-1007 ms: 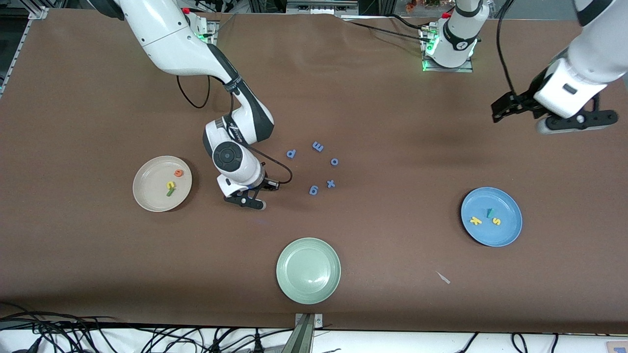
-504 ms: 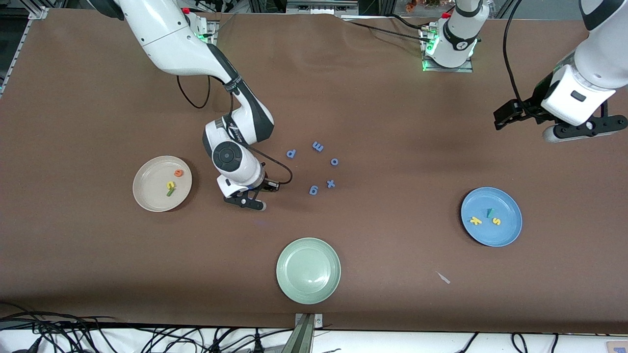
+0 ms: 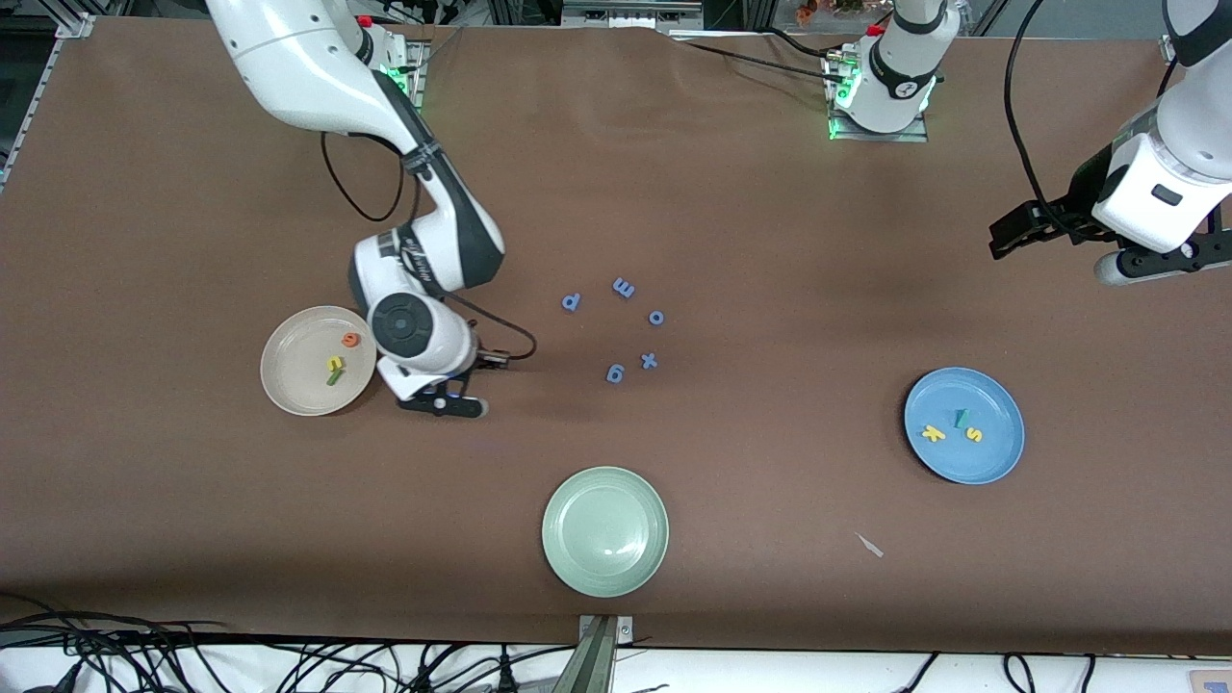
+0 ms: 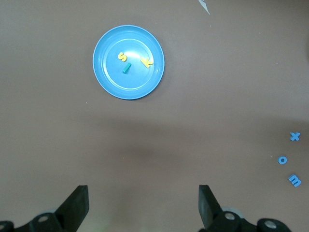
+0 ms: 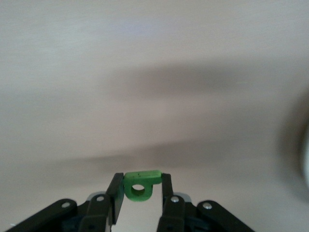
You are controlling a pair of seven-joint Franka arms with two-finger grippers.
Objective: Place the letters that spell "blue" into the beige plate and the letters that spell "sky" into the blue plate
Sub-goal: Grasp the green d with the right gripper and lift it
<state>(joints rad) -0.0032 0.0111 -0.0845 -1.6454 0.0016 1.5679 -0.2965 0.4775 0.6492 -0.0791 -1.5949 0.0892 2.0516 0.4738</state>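
- The right claw is pinching a small green letter "b" between its two fingers; it hangs over bare table, just beside the rim of the beige plate, on the side toward the left arm's end.
- The relation that matters: the beige plate lies from this claw toward the right arm's end of the table, so I judge that a short sideways move would bring the "b" over it. The right arm is clearly the nearer one for this plate.
- In the beige plate lie already the orange "e", the yellow "u" and the thin green "l".
- The left claw is spread wide and empty, waiting high over the table at the left arm's end.
- The blue plate holds the yellow "k", the yellow "s" and the teal "y".
- The front view hides the held letter under the wrist; only the right wrist view shows it, with its flat side across the fingers. The left wrist view shows the blue plate from above.
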